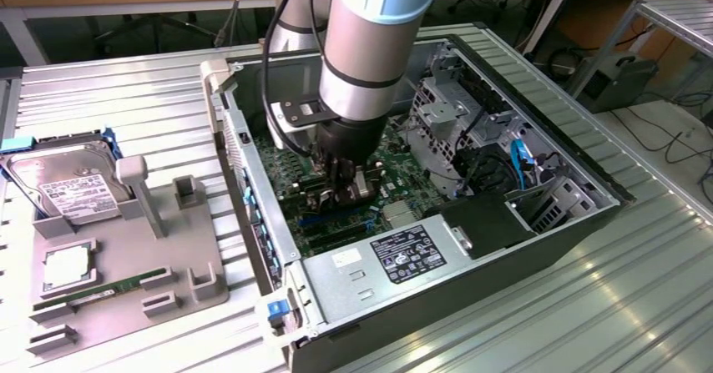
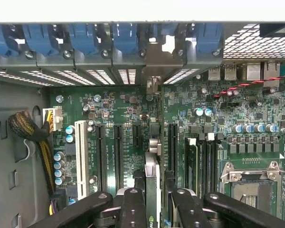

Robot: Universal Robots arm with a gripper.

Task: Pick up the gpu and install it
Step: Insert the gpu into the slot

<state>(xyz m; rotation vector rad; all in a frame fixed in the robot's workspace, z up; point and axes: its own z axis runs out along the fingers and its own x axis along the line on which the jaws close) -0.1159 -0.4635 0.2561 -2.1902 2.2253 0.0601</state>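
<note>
One claw (image 2: 152, 199) is all we see at work, its fingers (image 2: 133, 209) clamped on the gpu (image 2: 152, 183), held edge-on above the motherboard (image 2: 133, 123) slots inside the computer case (image 1: 535, 231).

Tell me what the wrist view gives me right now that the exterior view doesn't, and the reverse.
Wrist view alone: the white expansion slot beside the black ones, the bare CPU socket, and the gpu edge-on, clamped between the pincer fingers over the motherboard.

Exterior view alone: the grey parts tray outside the case, with the hard drive and the RAM stick, plus the power supply.

Both: the pincer down inside the open computer case, above the green motherboard, and the row of blue slot latches along the case's rear.
</note>
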